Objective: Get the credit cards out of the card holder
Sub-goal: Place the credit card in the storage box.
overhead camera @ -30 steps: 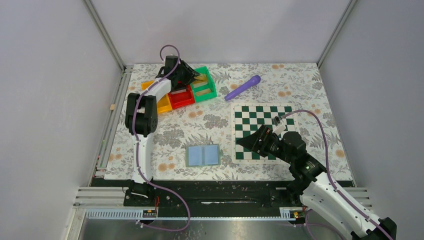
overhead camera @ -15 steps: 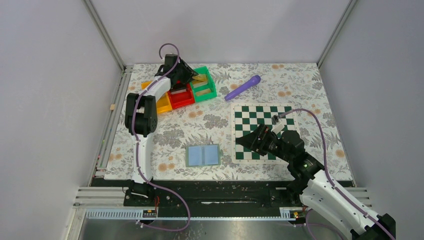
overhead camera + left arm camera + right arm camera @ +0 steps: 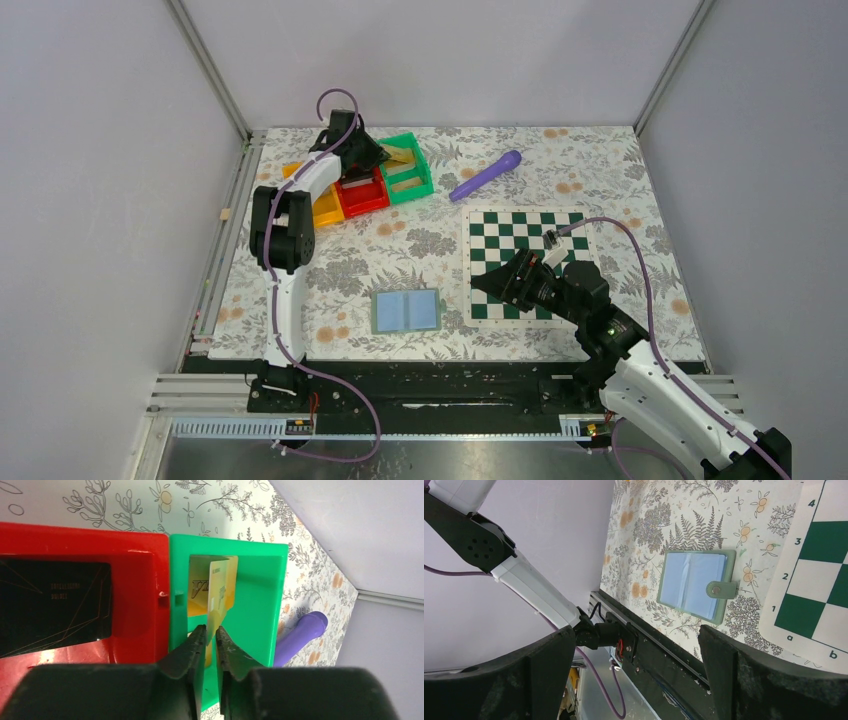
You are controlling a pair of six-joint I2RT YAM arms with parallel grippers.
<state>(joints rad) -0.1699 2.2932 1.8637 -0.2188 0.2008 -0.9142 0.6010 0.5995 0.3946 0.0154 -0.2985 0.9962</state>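
The card holder lies spread open on the floral cloth, light-blue panels up; it also shows in the right wrist view. My left gripper hangs over the green bin. In the left wrist view its jaws stand a narrow gap apart around the near edge of a gold credit card, which stands tilted on edge in the green bin against another gold card. My right gripper is wide open and empty, just right of the holder.
A red bin beside the green one holds a black card. An orange bin sits left of it. A purple cylinder lies at the back. The green-and-white chessboard lies under my right gripper.
My left gripper has barely moved over the bins. My right gripper has barely moved. The card holder has not moved.
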